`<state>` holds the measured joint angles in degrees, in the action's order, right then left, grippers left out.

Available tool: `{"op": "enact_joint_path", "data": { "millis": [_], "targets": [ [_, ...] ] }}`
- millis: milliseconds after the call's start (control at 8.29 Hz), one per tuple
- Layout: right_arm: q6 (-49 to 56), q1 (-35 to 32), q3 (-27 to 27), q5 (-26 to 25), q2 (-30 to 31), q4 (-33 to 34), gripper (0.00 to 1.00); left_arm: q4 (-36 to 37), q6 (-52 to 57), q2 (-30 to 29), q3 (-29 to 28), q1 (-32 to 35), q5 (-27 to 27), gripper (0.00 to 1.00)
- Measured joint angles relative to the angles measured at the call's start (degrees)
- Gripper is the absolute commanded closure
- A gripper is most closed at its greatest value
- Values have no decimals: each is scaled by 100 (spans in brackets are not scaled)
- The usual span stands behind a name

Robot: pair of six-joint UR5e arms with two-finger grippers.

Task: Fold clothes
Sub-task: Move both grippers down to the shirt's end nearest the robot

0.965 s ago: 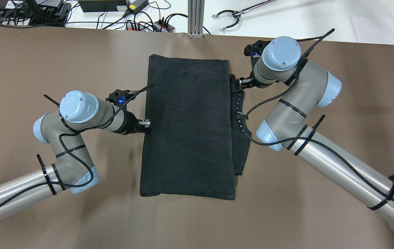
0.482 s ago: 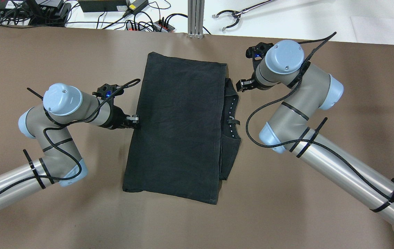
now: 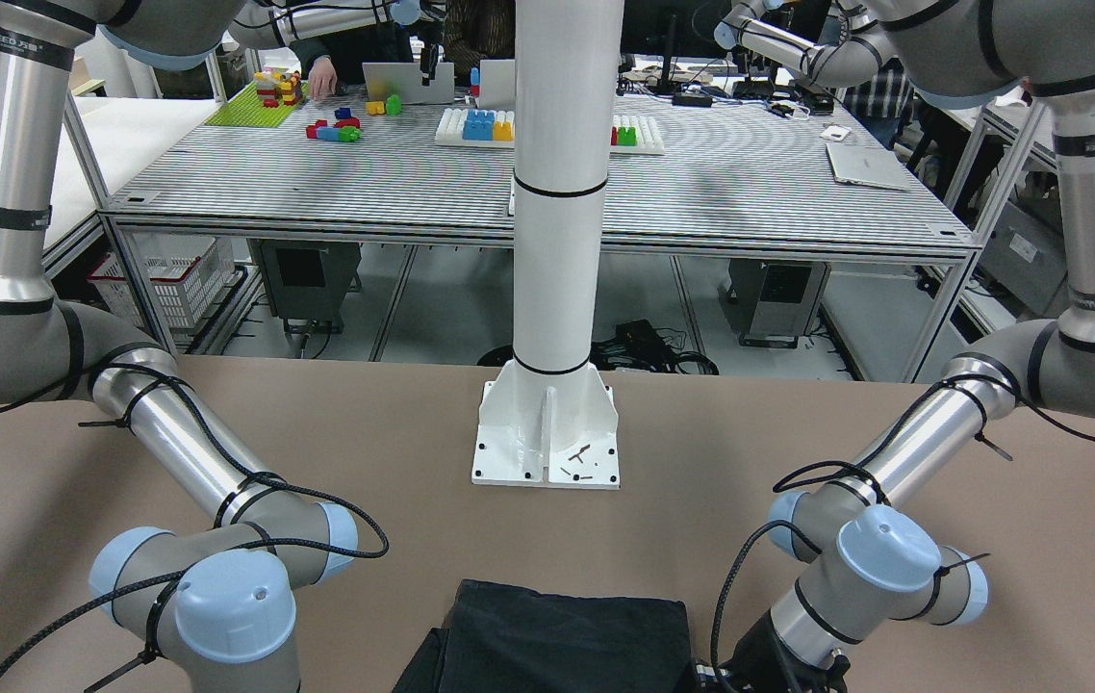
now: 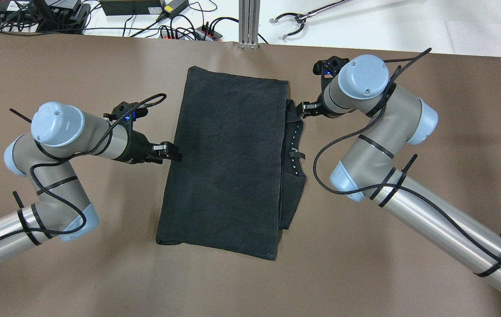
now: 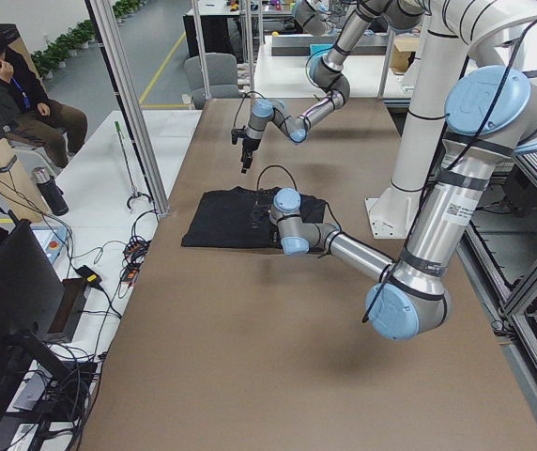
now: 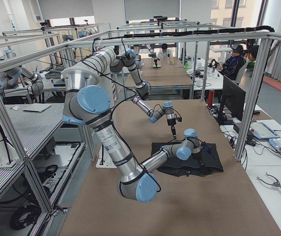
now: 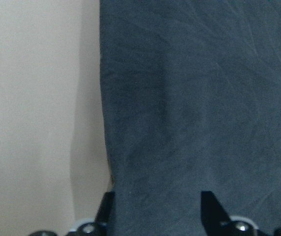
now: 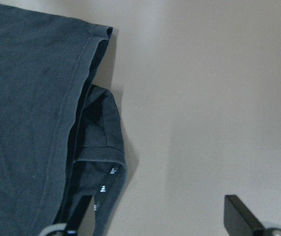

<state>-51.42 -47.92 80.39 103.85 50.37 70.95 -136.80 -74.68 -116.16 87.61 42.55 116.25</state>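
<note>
A: In the front-facing view, locate the garment (image 3: 567, 640).
B: Found at the bottom edge, flat on the table (image 3: 798, 452), on the camera's side of the white pillar (image 3: 547, 423). Cannot tell either claw's state here.

A: In the overhead view, check both claws.
B: Found the garment (image 4: 228, 163) mid-table, folded to a long, slightly slanted rectangle, with a collar layer (image 4: 293, 149) sticking out along its right side. Found the left gripper (image 4: 172, 152) at the left edge, about halfway along. Found the right gripper (image 4: 305, 108) just beside the far right corner, next to the collar layer. Too small to read the jaw gaps here.

A: From the two side views?
B: Seen only small: garment (image 5: 231, 218) dark and flat on the table. No claw reading taken here.

A: From the left wrist view?
B: Left gripper (image 7: 156, 194) about half open, pinching nothing. Fabric (image 7: 189, 98) across the whole gap, its edge level with the left-hand jaw.

A: From the right wrist view?
B: Right gripper (image 8: 155, 199) spread wide, empty. One jaw above the collar layer, the other above bare table. Hemmed corner of the garment (image 8: 27, 98) at upper left.
</note>
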Motion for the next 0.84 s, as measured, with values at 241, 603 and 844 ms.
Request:
{"op": "enact_joint_path", "data": {
  "millis": [241,603,844],
  "targets": [
    [-1321,419,800,-17,506,-94,8,4,-436,347,437,-28,-205,5],
    [-3726,1170,1895,-248,1383,-665,8,1,-1337,1075,1176,-405,-736,6],
    [-5119,1807,2363,-1050,1701,-832,8,-3,-2033,1619,1776,-983,-1327,6]
  ]
}}
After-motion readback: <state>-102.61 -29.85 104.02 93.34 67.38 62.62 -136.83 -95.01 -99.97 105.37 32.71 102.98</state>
